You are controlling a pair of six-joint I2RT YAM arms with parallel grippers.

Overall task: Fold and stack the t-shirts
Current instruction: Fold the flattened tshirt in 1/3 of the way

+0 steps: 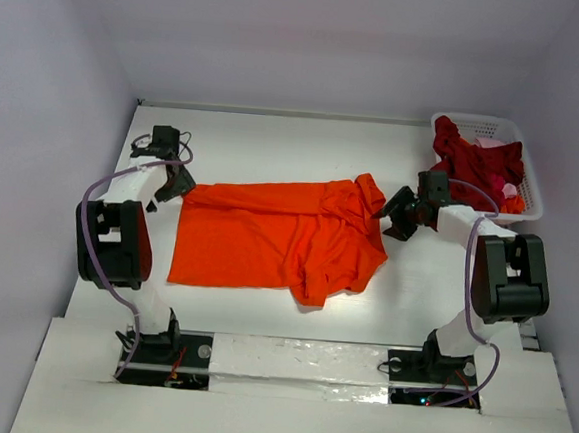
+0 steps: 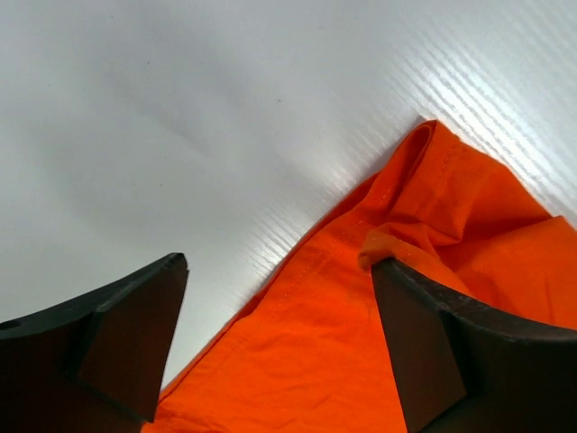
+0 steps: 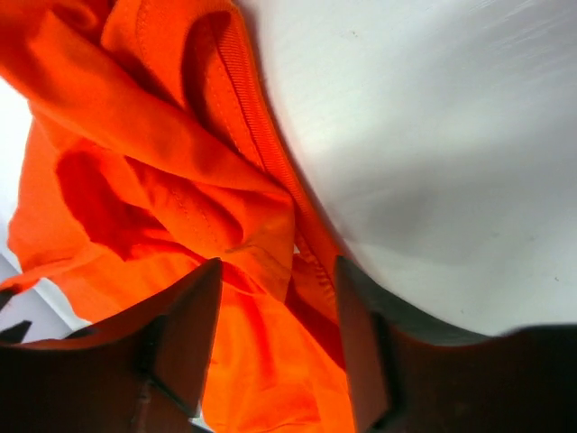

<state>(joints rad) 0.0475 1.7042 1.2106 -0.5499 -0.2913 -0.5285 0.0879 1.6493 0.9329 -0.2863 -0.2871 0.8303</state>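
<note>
Left claw (image 2: 278,271) jaws wide apart, one finger touching a soft fold of the orange t-shirt (image 1: 258,239). Right claw (image 3: 275,271) jaws apart, wrinkled cloth between them. The shirt lies rumpled mid-frame on a smooth white table (image 1: 275,145). Dark red shirts (image 1: 470,155) sit upper right in a lattice basket (image 1: 531,200).

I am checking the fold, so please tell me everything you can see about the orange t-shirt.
The orange t-shirt is plain, bright, soft-looking cloth, lying mostly flat across the middle of the white table. Its left part is smooth; the right end is bunched, with a ribbed collar band showing. The left tool stands open over its far left corner, one finger touching the hem. The right tool stands open over the bunched end.
</note>
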